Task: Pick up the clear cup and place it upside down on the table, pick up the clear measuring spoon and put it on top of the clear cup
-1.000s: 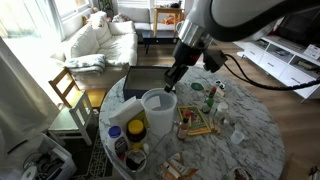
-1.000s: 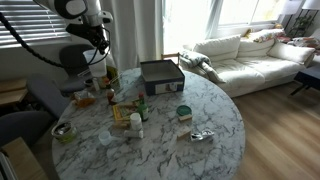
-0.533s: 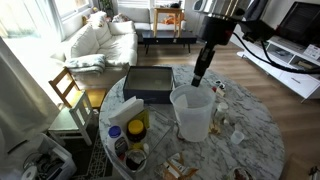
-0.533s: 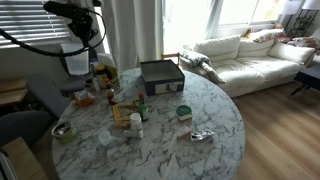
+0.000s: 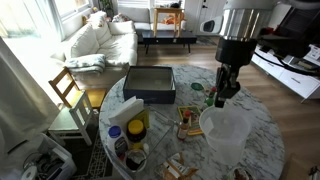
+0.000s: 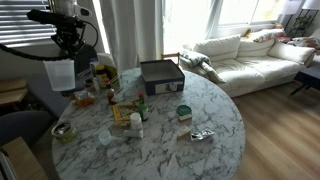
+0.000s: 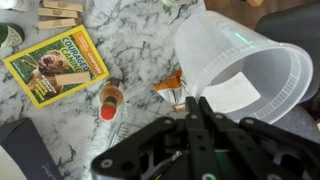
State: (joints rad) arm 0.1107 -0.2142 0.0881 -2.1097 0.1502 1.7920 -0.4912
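Note:
The clear cup [image 5: 226, 136] hangs in the air, a translucent whitish tumbler, with my gripper [image 5: 222, 97] shut on its rim from above. In the other exterior view the cup [image 6: 62, 75] hangs under the gripper [image 6: 67, 52], beyond the edge of the table [image 6: 212, 112]. In the wrist view the fingertips [image 7: 192, 103] pinch the rim, and I look into the mouth of the cup [image 7: 245, 62] above the marbled table [image 7: 140, 45]. I can make out the clear measuring spoon on the table in the other exterior view.
A black box [image 5: 150, 85] lies at the table's far side. A yellow-topped jar [image 5: 136, 127], a green bottle [image 6: 143, 108] and small items crowd the table. A yellow magazine [image 7: 55, 65] and a red-capped bottle [image 7: 108, 98] lie below the wrist. A wooden chair [image 5: 68, 92] stands beside the table.
The arm has carried the cup sideways across the table and raised it over the last second. The jaws have stayed shut on the rim.

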